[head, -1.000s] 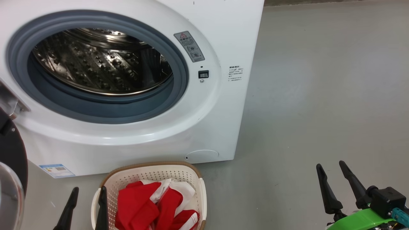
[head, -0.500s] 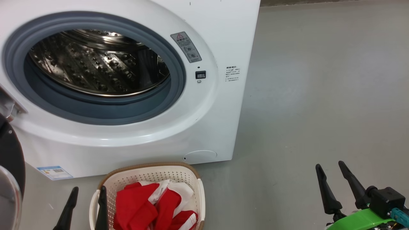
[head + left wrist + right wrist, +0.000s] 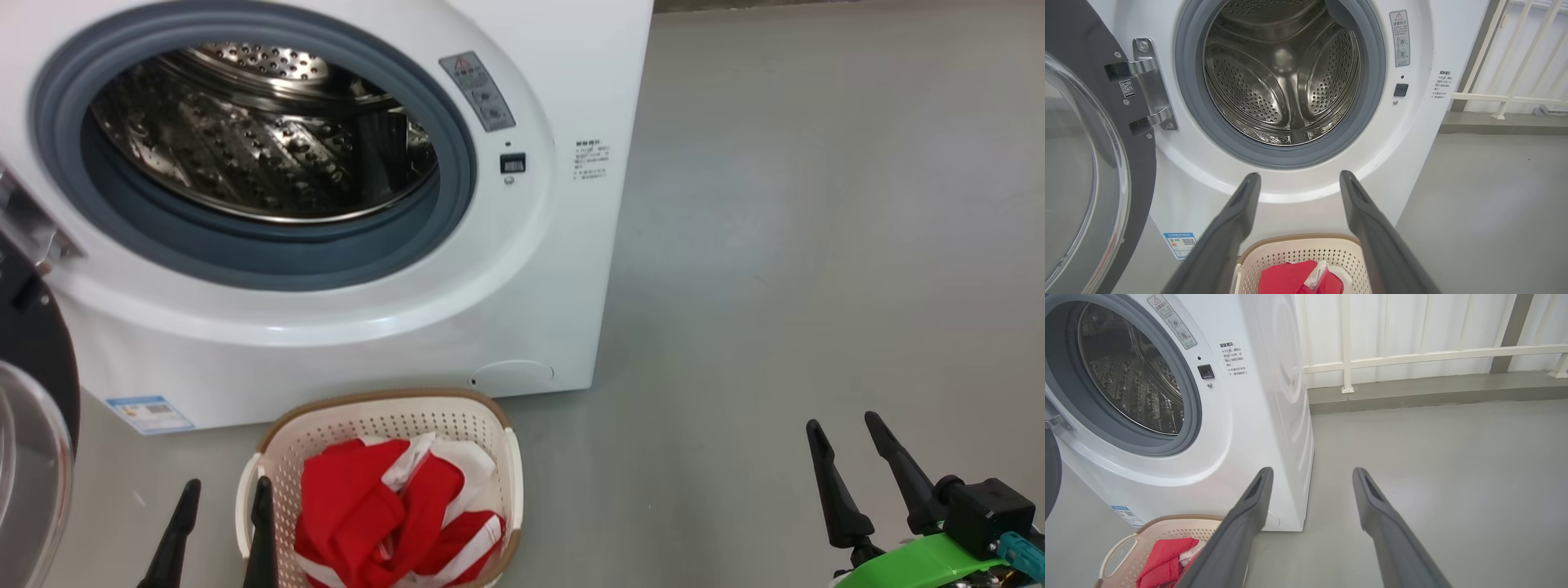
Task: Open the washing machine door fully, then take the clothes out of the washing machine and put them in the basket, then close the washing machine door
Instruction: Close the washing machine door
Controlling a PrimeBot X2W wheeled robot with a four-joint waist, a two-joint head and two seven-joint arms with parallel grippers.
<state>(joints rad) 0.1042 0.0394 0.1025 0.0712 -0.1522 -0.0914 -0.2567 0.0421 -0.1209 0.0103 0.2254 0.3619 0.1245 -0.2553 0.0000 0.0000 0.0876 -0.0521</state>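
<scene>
The white washing machine stands with its steel drum bare inside. Its door is swung open at the left, black ring and glass bowl facing out. On the floor in front sits the cream basket holding the red and white clothes. My left gripper is open at the basket's left rim, nothing between its fingers. Over the bare floor to the right, my right gripper is open and holds nothing.
Grey floor stretches right of the machine. A white railing on a low kerb runs behind it. The open door takes up the space at the far left.
The whole picture has shifted, so the camera moved: machine and basket sit slightly higher and the drum shows from a different angle. Both grippers keep their place in the frame, still open.
</scene>
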